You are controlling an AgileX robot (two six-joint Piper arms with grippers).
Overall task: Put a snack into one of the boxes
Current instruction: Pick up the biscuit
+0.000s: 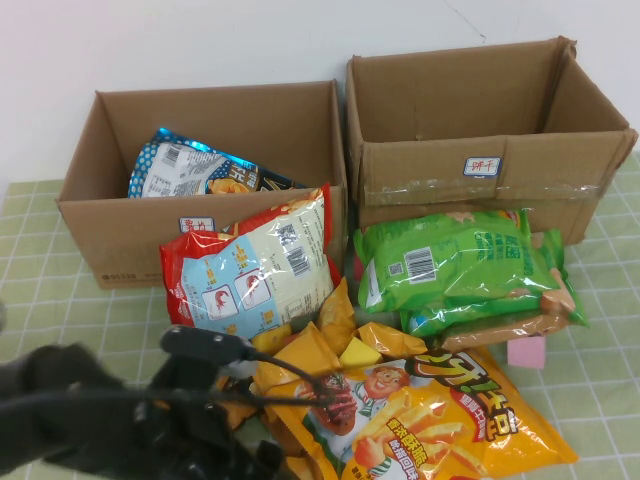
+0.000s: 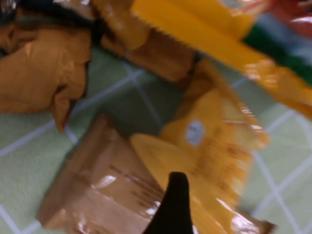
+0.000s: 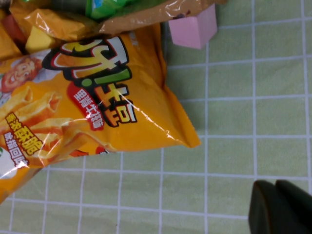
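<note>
The snack, a large glossy yellow-orange chip bag (image 1: 440,420), lies flat on the table at the front right; it also shows in the right wrist view (image 3: 92,102). The lower brown box (image 1: 120,240) stands at the back left with a blue bag (image 1: 190,170) inside. My left gripper (image 2: 239,195) hangs low over small orange packets (image 2: 209,136) just left of the snack; one black finger (image 2: 171,207) shows and the jaws stand apart, holding nothing. My right gripper (image 3: 278,204) is shut and empty above bare tablecloth to the right of the snack, out of the high view.
A taller taped box (image 1: 480,170) stands at the back right. A red-and-white shrimp bag (image 1: 255,265) leans on the lower box. Green bags (image 1: 450,265) lie before the taller box. A pink block (image 1: 527,352) sits beside them. Small orange packets (image 1: 320,345) lie mid-pile.
</note>
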